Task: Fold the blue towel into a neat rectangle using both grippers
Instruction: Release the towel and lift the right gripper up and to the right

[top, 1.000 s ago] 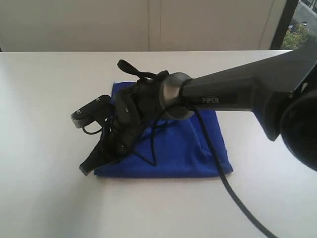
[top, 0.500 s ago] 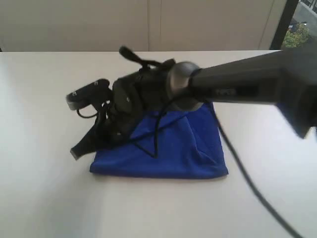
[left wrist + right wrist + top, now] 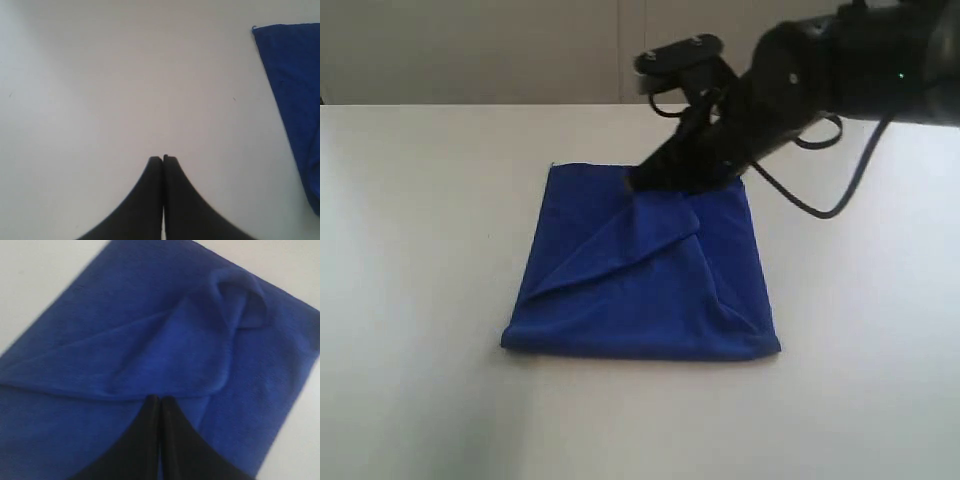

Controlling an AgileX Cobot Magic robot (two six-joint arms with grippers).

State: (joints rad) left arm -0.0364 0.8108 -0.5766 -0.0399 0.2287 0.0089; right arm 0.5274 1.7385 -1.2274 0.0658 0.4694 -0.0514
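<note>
The right gripper point(image 3: 642, 180), lately stretched to the near-left corner of the mid-table blue towel point(image 3: 640, 300), has drawn back to its far edge, clenched and empty like the left gripper point(image 3: 163, 159) over bare table point(image 3: 410, 260), leaving a skewed diagonal flap, so the rectangle looks unfinished.

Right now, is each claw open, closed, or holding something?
Left claw: closed, holding nothing.
Right claw: closed above the blue towel, apparently not gripping it.
</note>
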